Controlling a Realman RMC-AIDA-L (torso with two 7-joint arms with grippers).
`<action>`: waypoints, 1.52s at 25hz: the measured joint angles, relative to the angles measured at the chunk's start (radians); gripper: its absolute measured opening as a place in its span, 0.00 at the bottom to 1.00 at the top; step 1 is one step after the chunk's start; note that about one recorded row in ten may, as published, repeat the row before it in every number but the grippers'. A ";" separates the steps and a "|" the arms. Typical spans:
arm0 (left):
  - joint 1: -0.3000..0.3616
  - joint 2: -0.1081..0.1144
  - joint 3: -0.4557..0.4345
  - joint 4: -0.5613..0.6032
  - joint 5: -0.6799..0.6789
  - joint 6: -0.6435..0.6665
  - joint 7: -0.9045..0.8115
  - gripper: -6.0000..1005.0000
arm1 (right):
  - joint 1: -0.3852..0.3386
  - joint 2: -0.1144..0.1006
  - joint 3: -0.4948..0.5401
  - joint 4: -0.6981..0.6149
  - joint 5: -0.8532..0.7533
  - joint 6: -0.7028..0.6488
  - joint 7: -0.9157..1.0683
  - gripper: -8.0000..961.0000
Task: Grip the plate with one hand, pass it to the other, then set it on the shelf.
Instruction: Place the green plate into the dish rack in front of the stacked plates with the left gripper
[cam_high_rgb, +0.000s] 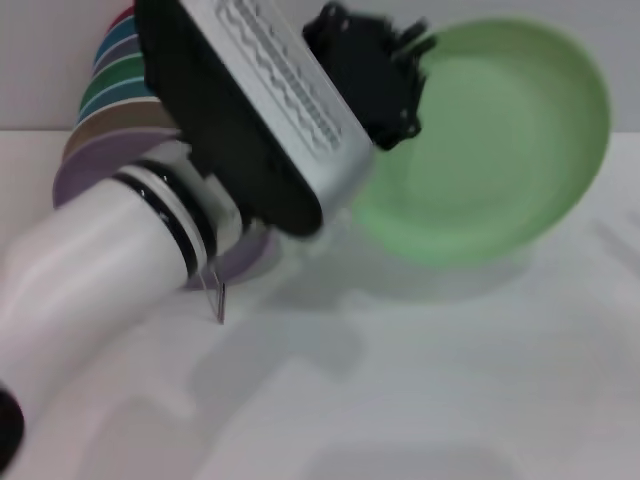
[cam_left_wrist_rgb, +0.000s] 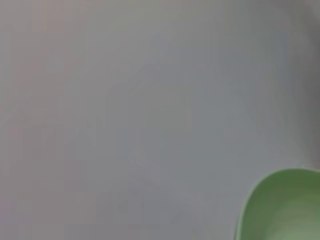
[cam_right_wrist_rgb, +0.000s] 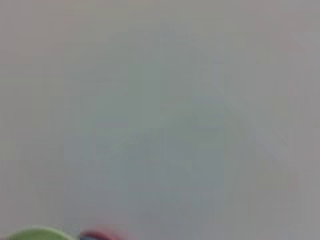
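Above the white counter (cam_high_rgb: 420, 400), toward its far right, one pale mint-green plate (cam_high_rgb: 500, 150) hangs tilted, its hollow face turned to the head camera and its lower rim close over the surface. One black left gripper (cam_high_rgb: 385, 75), carried on a thick white-and-silver arm with black bands, meets the plate at its upper left rim; its fingers (cam_high_rgb: 415, 45) look closed on that edge, though blur hides how tightly. Behind the arm at far left stands one row of upright plates (cam_high_rgb: 115, 90) in lilac, brown, green, blue and red, too overlapped to count exactly, and a thin metal upright of the shelf (cam_high_rgb: 218, 298) shows below the arm's wrist. The left wrist view adds only a curved piece of the mint-green plate (cam_left_wrist_rgb: 285, 210) against plain grey. The right wrist view shows a sliver of green rim (cam_right_wrist_rgb: 35, 234) and a red edge beside it, nothing of its own gripper; that arm does not appear in the head view.
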 joint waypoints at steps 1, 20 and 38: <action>0.020 0.001 0.035 -0.001 0.001 0.090 0.041 0.07 | 0.010 -0.001 0.033 -0.032 0.007 0.024 -0.012 0.61; -0.060 0.101 -0.038 0.928 0.448 1.648 -0.820 0.10 | 0.078 -0.011 0.082 -0.156 0.001 0.071 -0.071 0.71; -0.266 0.128 -0.053 1.575 0.450 1.911 -0.859 0.13 | 0.101 -0.006 0.068 -0.171 0.001 0.140 -0.082 0.71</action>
